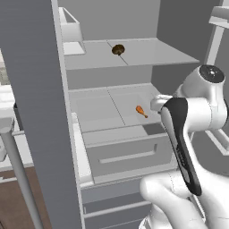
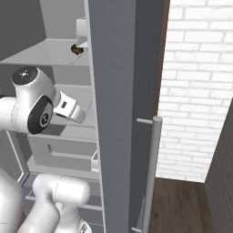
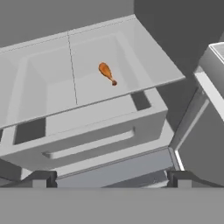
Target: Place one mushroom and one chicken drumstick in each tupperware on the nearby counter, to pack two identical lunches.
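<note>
A: Fridge interior, pale grey, door swung wide; shelves and a drawer face the robot. Where does the claw stand?

B: Gripper [image 3: 112,177] sits in front of the drawer [image 3: 94,140], jaws spread to their full width, nothing between them. Both finger tips [image 3: 41,178] show dark at the bottom of the hand view, well short of any food.

A: And the target?

B: One chicken drumstick [image 3: 107,73], orange, lies on the middle shelf [image 3: 52,83] directly above that drawer, near the shelf's centre seam and toward the right. Its thin bone end points toward the drawer side, the fat end toward the back wall. The left base view shows the same drumstick [image 1: 141,111] just beyond the arm's wrist.

A: Anything else of the task?

B: A mushroom [image 1: 118,49] rests on the top shelf [image 1: 147,53], above the drumstick and a little to its left. Tupperware and counter cannot be placed from here.

A: Advice for the step?

B: Likely the reach for the drumstick. The robot would do well to raise the hand clear of the drawer's front lip, go in under the top shelf, then turn the wrist so the jaws straddle the meaty end across its width, not along its length. A low, slow descent suits; the piece is small and round and may roll or skid on the smooth shelf if nudged by one finger first.
</note>
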Controlling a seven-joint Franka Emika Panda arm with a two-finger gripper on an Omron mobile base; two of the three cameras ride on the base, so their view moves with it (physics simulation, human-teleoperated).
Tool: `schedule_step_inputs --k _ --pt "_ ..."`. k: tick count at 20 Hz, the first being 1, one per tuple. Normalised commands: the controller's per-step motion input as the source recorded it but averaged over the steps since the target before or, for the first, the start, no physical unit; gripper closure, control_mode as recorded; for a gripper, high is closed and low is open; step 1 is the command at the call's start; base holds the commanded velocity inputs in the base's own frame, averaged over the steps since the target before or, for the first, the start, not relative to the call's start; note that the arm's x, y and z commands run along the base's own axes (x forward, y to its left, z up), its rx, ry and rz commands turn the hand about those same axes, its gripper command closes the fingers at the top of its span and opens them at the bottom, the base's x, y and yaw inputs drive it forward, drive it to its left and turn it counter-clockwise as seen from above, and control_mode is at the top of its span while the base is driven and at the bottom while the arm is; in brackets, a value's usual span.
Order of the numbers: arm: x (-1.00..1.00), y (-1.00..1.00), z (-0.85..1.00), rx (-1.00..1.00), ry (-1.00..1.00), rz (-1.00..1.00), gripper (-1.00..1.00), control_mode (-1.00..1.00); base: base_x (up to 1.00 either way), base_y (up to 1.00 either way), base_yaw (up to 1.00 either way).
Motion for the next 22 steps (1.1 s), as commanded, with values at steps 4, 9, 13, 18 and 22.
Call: schedule_step_inputs --k 4,9,13,18,22 --pt "0.97 -0.17 -0.2 -0.19 0.04 0.0 -1.0 -1.0 0.0 0.0 0.0" --pt "0.88 -0.03 -0.65 -0.15 0.07 0.0 -1.0 -1.0 0.0 0.0 0.0" --pt "0.73 0.01 -0.85 -0.06 0.01 0.04 -1.0 -1.0 0.0 0.0 0.0" --pt "0.92 0.05 -0.56 -0.01 0.0 0.03 -1.0 -1.0 0.0 0.0 0.0" --pt "0.87 -0.03 -0.1 0.0 0.0 0.01 -1.0 -1.0 0.0 0.0 0.0"
